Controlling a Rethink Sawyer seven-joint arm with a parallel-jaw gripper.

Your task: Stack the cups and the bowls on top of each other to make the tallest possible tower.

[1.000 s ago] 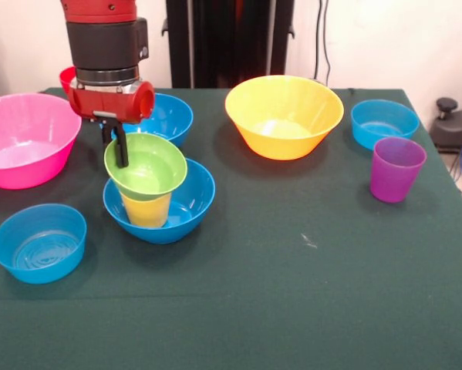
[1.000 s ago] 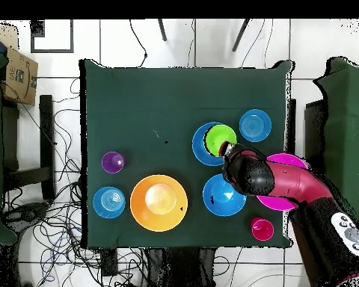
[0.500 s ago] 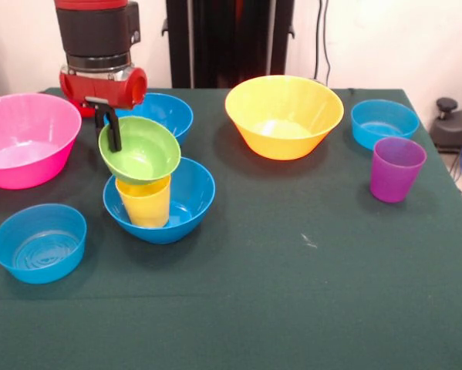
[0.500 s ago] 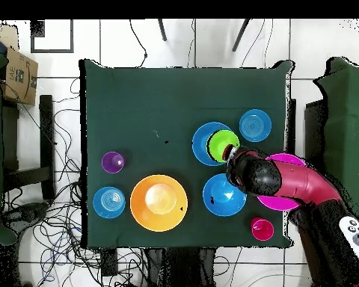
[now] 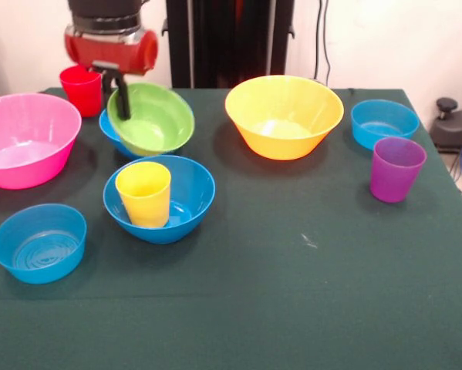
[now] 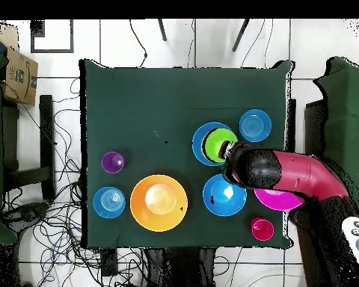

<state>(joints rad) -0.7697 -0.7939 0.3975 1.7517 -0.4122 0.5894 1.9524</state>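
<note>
My gripper [image 5: 123,104] is shut on the rim of the lime green bowl [image 5: 155,119] and holds it tilted in the air, above and behind the yellow cup [image 5: 144,193]. The cup stands upright in a deep blue bowl [image 5: 198,194]. A second deep blue bowl [image 5: 109,129] sits partly hidden behind the green one. The red cup [image 5: 82,90] stands at the back left and the purple cup [image 5: 396,168] at the right. In the overhead view the green bowl [image 6: 220,141] hangs over the blue bowl [image 6: 198,143] beside the gripper [image 6: 226,152].
A large pink bowl [image 5: 26,139] sits at the left and a large yellow-orange bowl [image 5: 283,116] at the back middle. Light-blue bowls sit at the front left [image 5: 39,241] and back right [image 5: 383,122]. The arm [image 6: 287,172] reaches in over the pink bowl [image 6: 278,200].
The gripper has lifted the green bowl off the yellow cup and carried it up and back. The yellow cup stays in the blue bowl.
</note>
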